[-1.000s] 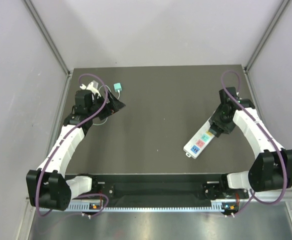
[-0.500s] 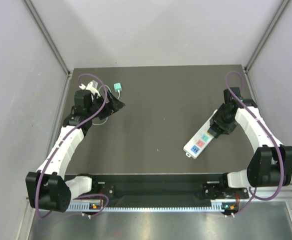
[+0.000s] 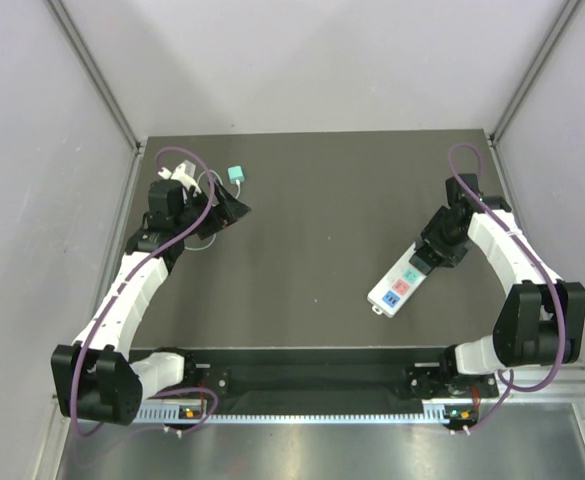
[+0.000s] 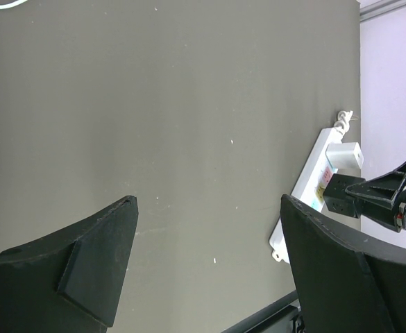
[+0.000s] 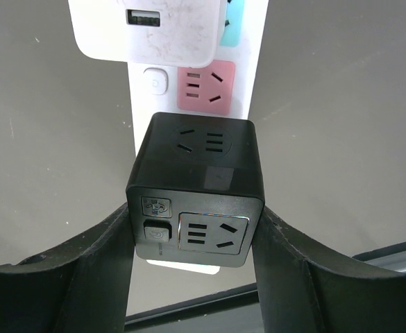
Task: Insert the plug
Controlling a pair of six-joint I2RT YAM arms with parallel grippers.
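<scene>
A white power strip [image 3: 396, 285] lies on the dark table at the right. It also shows in the right wrist view [image 5: 258, 76] with a pink socket [image 5: 206, 87] and a white adapter [image 5: 147, 28] plugged in beyond it. My right gripper [image 3: 433, 251] is shut on a black cube plug [image 5: 196, 201], held over the strip just on the near side of the pink socket. I cannot tell whether its pins are in. My left gripper [image 3: 234, 210] is open and empty at the far left. In its own view [image 4: 208, 201] it shows only table between the fingers.
A teal plug [image 3: 236, 175] with a thin white cable lies at the back left beside the left gripper. Grey walls enclose the table on three sides. A black rail [image 3: 312, 378] runs along the near edge.
The right arm has shifted slightly, elbow drawing in, with the black cube still in its gripper over the strip. The left arm has not moved.
</scene>
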